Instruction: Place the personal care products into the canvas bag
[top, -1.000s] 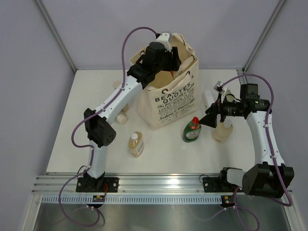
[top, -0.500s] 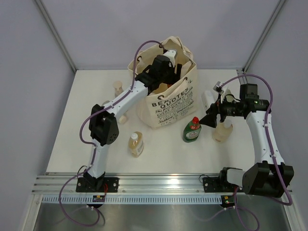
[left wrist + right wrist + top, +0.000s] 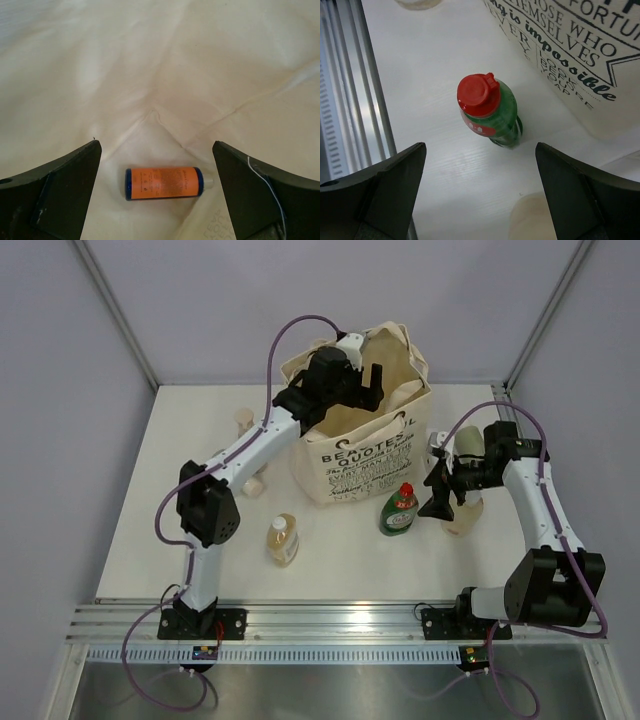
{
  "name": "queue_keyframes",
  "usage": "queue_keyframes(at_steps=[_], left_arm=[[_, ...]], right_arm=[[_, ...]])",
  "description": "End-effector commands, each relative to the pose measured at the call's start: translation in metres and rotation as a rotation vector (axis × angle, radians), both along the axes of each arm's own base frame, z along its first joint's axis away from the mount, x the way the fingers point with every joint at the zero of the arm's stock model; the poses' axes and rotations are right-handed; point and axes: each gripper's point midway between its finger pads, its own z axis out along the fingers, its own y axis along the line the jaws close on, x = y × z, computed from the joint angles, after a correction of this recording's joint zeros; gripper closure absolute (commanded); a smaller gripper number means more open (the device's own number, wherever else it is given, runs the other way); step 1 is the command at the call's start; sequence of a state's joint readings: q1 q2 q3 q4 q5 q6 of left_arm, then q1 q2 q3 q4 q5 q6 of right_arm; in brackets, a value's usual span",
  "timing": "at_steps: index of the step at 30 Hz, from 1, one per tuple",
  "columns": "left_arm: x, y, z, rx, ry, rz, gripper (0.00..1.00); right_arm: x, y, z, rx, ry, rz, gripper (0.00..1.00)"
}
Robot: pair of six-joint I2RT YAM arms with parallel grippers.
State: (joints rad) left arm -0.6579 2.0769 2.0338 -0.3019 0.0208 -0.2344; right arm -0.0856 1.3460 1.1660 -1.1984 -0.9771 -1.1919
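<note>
The canvas bag (image 3: 365, 445) stands open at the back centre, its black lettering facing me. My left gripper (image 3: 358, 380) hangs open over its mouth. In the left wrist view an orange bottle with blue ends (image 3: 163, 183) lies loose on the bag's fabric floor (image 3: 165, 75), below the spread fingers of the left gripper (image 3: 156, 150). My right gripper (image 3: 440, 495) is open just right of the green bottle with a red cap (image 3: 400, 510). That upright green bottle (image 3: 492, 112) stands ahead of the right gripper (image 3: 480, 147) and apart from it.
An amber bottle (image 3: 283, 539) stands front left of the bag. Two small bottles (image 3: 244, 420) (image 3: 254, 485) sit left of the bag. A beige bottle (image 3: 462, 518) stands under the right arm. The bag's lettered side (image 3: 580, 55) is near the green bottle; a metal rail (image 3: 350, 85) runs along the front.
My left gripper has opened and the orange bottle now lies in the bag. The bag shifted right. The right gripper moved down.
</note>
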Motion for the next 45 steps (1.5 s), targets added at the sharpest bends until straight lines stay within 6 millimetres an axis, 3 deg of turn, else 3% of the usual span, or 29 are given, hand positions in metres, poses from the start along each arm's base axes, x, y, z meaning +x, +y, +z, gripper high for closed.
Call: queue_keyframes(at_steps=[1,2,5,6,8,9,10,12,13,14,15,16,17,19,20,21,23,24,26,27,30,31,35,37,40,43,45], left_arm=[[-0.026,0.018,0.1,-0.087,-0.167,-0.029,0.01],[-0.036,0.028,0.123,-0.095,-0.203,-0.024,0.01],[-0.054,0.047,0.147,-0.086,-0.241,-0.016,0.01],[-0.069,0.059,0.169,-0.105,-0.275,-0.012,0.01],[-0.084,0.073,0.175,-0.094,-0.281,-0.006,0.01],[-0.102,0.089,0.197,-0.116,-0.316,-0.001,0.01],[-0.11,0.095,0.186,-0.092,-0.293,-0.002,0.01],[-0.126,0.118,0.188,-0.075,-0.3,0.041,0.01],[-0.148,0.14,0.205,-0.095,-0.335,0.061,0.01],[-0.152,0.149,0.179,-0.05,-0.301,0.084,0.01],[-0.162,0.16,0.173,-0.04,-0.302,0.098,0.01],[-0.185,0.184,0.186,-0.069,-0.341,0.127,0.01],[-0.191,0.19,0.154,-0.045,-0.286,0.14,0.01],[-0.211,0.207,0.136,-0.067,-0.261,0.166,0.01],[-0.23,0.224,0.139,-0.13,-0.269,0.197,0.01],[-0.234,0.228,0.105,-0.109,-0.216,0.208,0.01],[-0.253,0.243,0.093,-0.172,-0.202,0.236,0.01],[-0.254,0.244,0.065,-0.155,-0.158,0.25,0.01],[-0.262,0.253,0.053,-0.205,-0.143,0.283,0.01],[-0.261,0.254,0.03,-0.196,-0.112,0.3,0.01],[-0.264,0.256,0.016,-0.278,-0.085,0.338,0.01],[-0.264,0.255,0.001,-0.295,-0.047,0.353,0.01],[-0.265,0.252,-0.011,-0.331,-0.023,0.353,0.01],[-0.265,0.253,-0.012,-0.311,-0.02,0.355,0.01],[-0.266,0.253,-0.015,-0.282,-0.005,0.352,0.01],[-0.268,0.252,-0.015,-0.278,0.003,0.341,0.01],[-0.27,0.251,-0.018,-0.272,0.01,0.329,0.01]], right_arm=[[-0.001,-0.005,-0.009,-0.08,-0.196,0.191,0.0],[0.001,-0.005,-0.011,-0.089,-0.209,0.206,0.01],[0.007,-0.005,-0.016,-0.09,-0.223,0.257,0.01],[0.007,-0.002,-0.021,-0.076,-0.211,0.282,0.01],[0.005,0.002,-0.026,-0.068,-0.223,0.332,0.01],[0.006,0.004,-0.031,-0.068,-0.212,0.342,0.0],[0.007,0.008,-0.035,-0.071,-0.221,0.363,0.01],[0.008,0.013,-0.04,-0.068,-0.228,0.379,0.0],[0.011,0.013,-0.041,-0.067,-0.238,0.372,0.0],[0.01,0.021,-0.041,-0.06,-0.243,0.396,0.01],[0.009,0.024,-0.041,-0.05,-0.23,0.388,0.0],[0.013,0.026,-0.042,-0.05,-0.249,0.388,0.01],[0.013,0.029,-0.042,-0.049,-0.251,0.393,0.01],[0.015,0.032,-0.045,-0.055,-0.248,0.39,0.0],[0.015,0.034,-0.046,-0.055,-0.247,0.395,0.0],[0.014,0.035,-0.048,-0.047,-0.231,0.388,0.0],[0.012,0.039,-0.05,-0.037,-0.234,0.398,0.03],[0.008,0.04,-0.054,-0.034,-0.23,0.412,0.05],[0.004,0.043,-0.058,-0.031,-0.22,0.422,0.1],[0.001,0.043,-0.06,-0.03,-0.211,0.423,0.12],[0.0,0.043,-0.066,-0.032,-0.212,0.416,0.19],[0.0,0.044,-0.066,-0.029,-0.212,0.416,0.21],[-0.003,0.05,-0.057,0.028,-0.2,0.414,0.42],[-0.005,0.055,-0.047,0.067,-0.197,0.411,0.62],[-0.011,0.058,-0.039,0.099,-0.188,0.409,0.79],[-0.021,0.061,-0.025,0.138,-0.168,0.395,0.92],[-0.031,0.065,-0.003,0.187,-0.114,0.353,0.96]])
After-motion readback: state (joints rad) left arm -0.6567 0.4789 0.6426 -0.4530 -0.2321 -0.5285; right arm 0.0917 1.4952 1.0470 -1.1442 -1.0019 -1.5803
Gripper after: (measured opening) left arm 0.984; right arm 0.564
